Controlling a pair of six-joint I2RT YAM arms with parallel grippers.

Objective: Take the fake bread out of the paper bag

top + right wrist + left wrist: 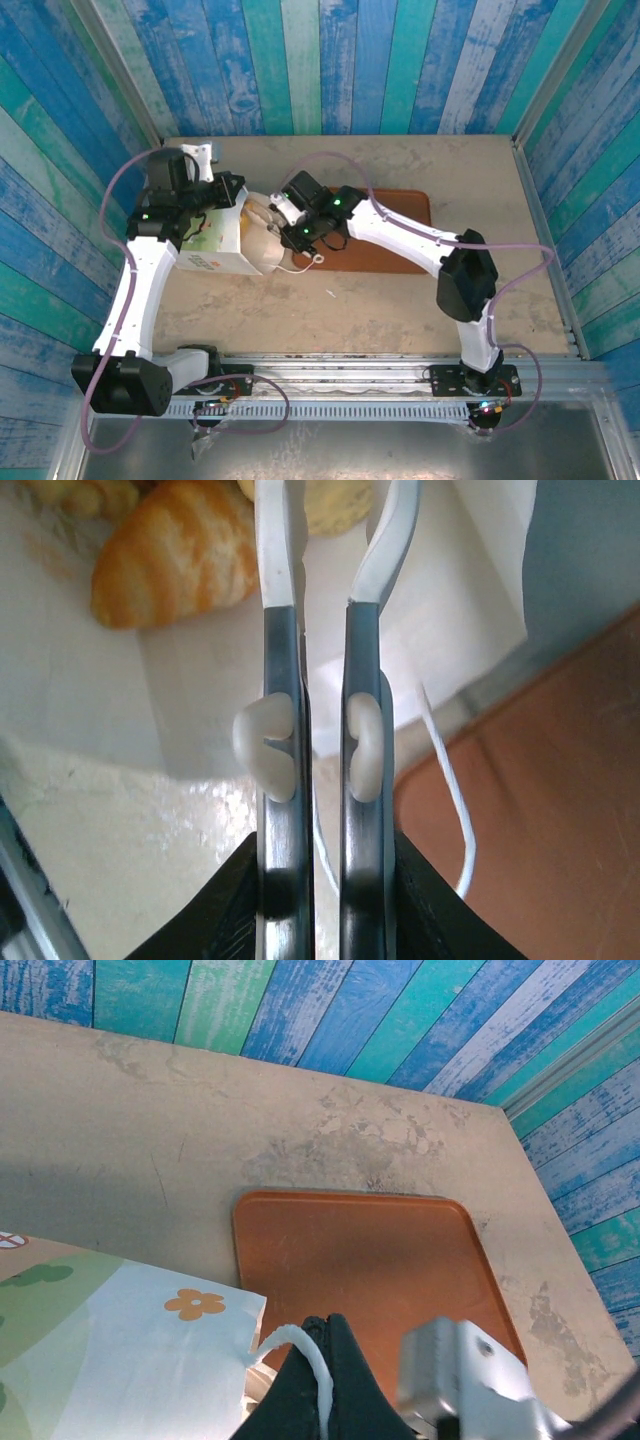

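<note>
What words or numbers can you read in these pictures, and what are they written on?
No text here can be read.
Paper bag: small orange marks low on its side, too blurred to read.
Same bag from the left wrist: an orange flower and green shapes, which are pictures, not letters.
Tray: no writing on it.

We see the worktop (400, 310) lit brightly and evenly from above, with soft, faint shadows. At the right wrist the paper bag (180, 680) glares almost white and the near fingers (283, 660) blur. The left wrist view is sharper, with a dim shadow crossing the worktop.
</note>
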